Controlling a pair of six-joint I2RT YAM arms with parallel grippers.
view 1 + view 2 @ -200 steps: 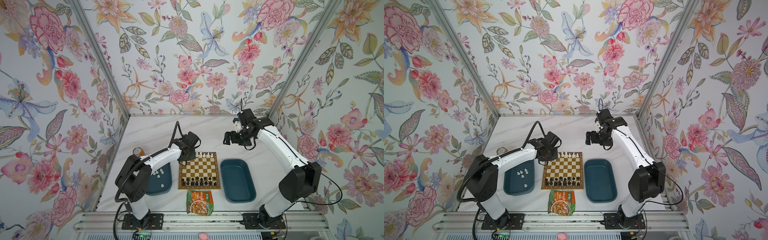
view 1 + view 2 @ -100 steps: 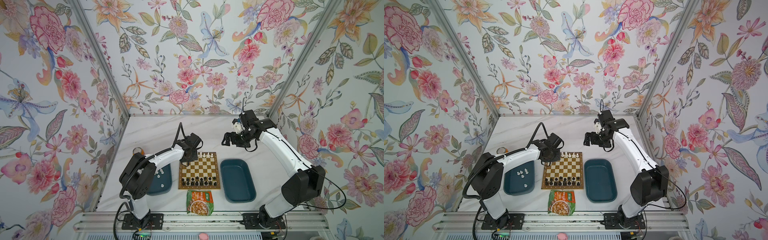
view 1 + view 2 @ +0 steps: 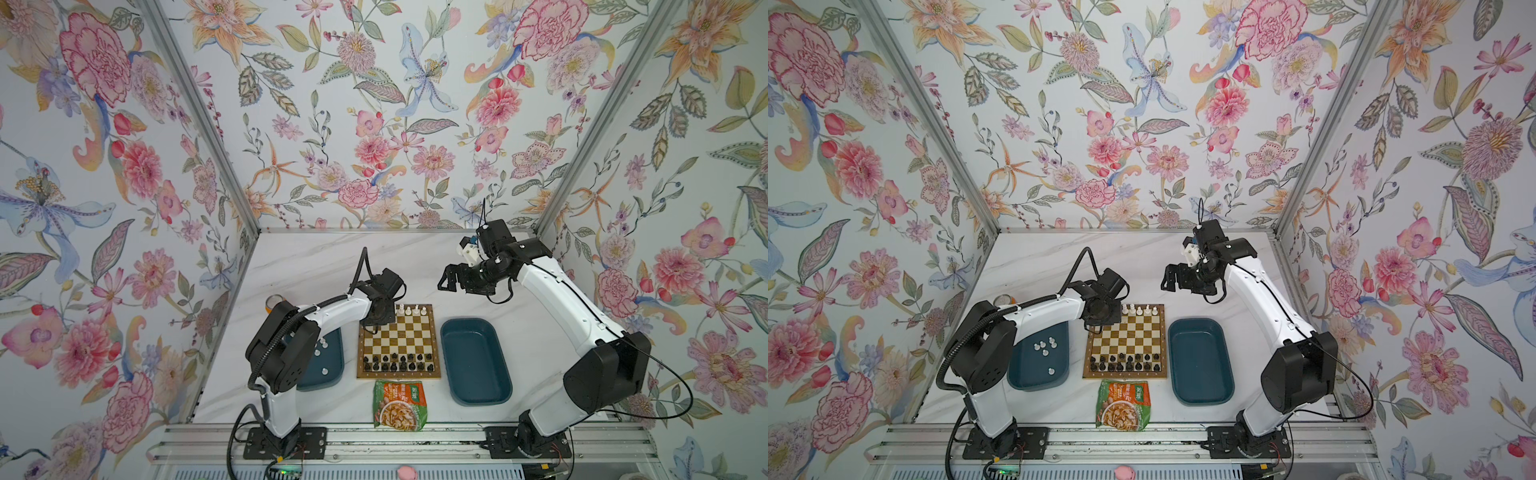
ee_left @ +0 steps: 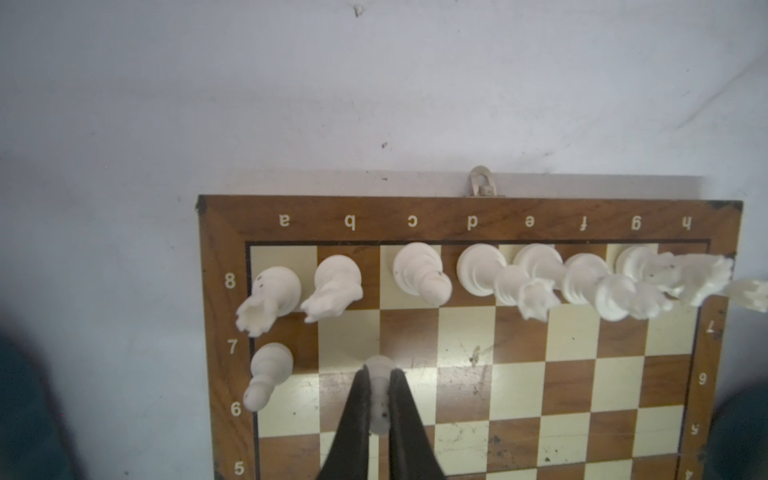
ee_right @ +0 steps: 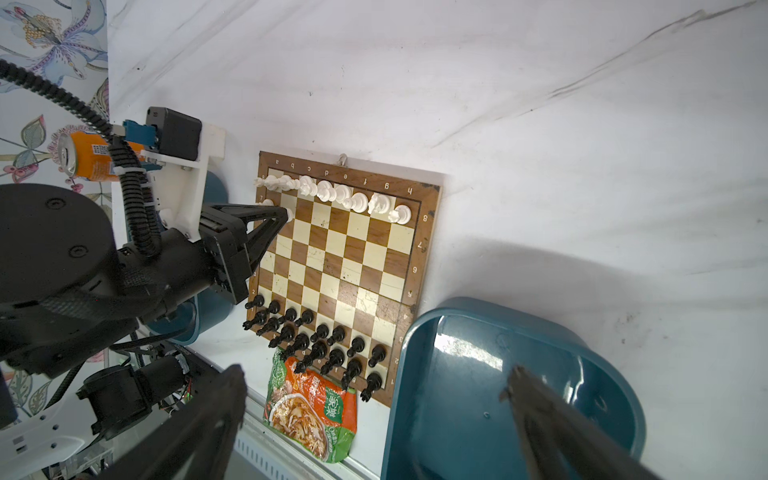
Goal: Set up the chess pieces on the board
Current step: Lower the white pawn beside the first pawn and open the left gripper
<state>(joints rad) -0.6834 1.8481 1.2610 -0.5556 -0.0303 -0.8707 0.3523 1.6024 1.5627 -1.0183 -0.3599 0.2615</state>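
The left end effector [image 4: 379, 374] is clamped shut on a white pawn [image 4: 379, 361], one finger on each side of its slim body. The wider foot pokes out past the tips above the seventh-rank square just beside the pawn on a7 [image 4: 268, 374]. Whether the foot is already touching the board [image 3: 397, 338] cannot be told.

The right end effector [image 3: 446, 281] hangs above the far part of the surface [image 3: 316, 266], spread wide and holding nothing.

On the board, the white back row [image 4: 478, 274] stands along the far edge and the black pieces [image 3: 399, 363] fill the two near rows. The loose white pawns [image 3: 1044, 347] wait in the left tray [image 3: 1059, 372].

The held pawn looks like hard, smooth plastic. It is probably very light and stiff, with no give, so a modest squeeze should hold it. Its glossy, rounded surface could let it twist or squirt out if pinched on the head. The narrow waist under the head seems the safest place to hold it, with the piece kept upright.

Its small foot will likely topple at a nudge. The neighbours on a7 and b8 stand close, so the fingers probably have little room to part without brushing them.
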